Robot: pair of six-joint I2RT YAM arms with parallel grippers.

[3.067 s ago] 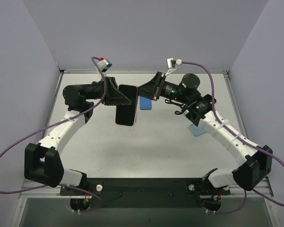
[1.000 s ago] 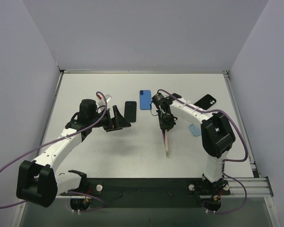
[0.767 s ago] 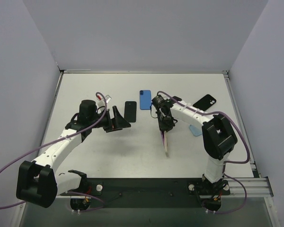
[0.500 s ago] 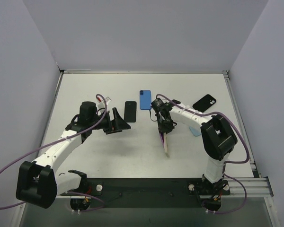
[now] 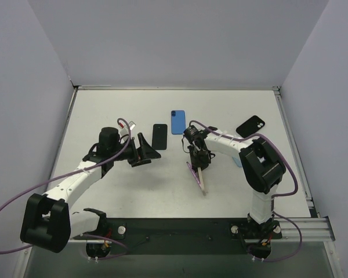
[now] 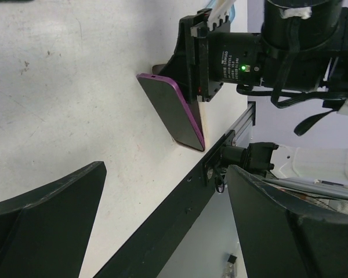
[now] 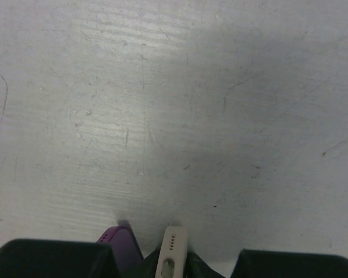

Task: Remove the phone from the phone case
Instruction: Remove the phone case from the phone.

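Pale lilac walls [image 5: 180, 40] closed in a white table [image 5: 104, 104] on three sides, and a black rail [image 5: 174, 227] ran along its near edge. Two arms reached over the table, and five phone-sized things were in sight.

The task's own thing, a purple phone with a pale beige phone case [image 5: 200, 179], stood tilted on its edge just right of the table's middle. The right gripper [image 5: 196, 161] pinched its upper end, jaws drawn in narrowly on it. In the right wrist view the purple end of the phone and the pale beige end of the case, with speaker holes and a port opening, showed side by side. Whether the phone was fully seated in the case could not be told.

The left gripper [image 5: 149, 148] sat to the left, its fingers [image 6: 52, 220] spread wide with nothing between them. It faced the held case and was well apart from it.

Just beyond the left gripper a black phone [image 5: 159, 136] lay flat. A blue phone [image 5: 178, 121] lay farther off, and a second black phone [image 5: 250, 124] lay askew at the far right. A pale blue object [image 5: 238, 160] was mostly hidden behind the right arm.
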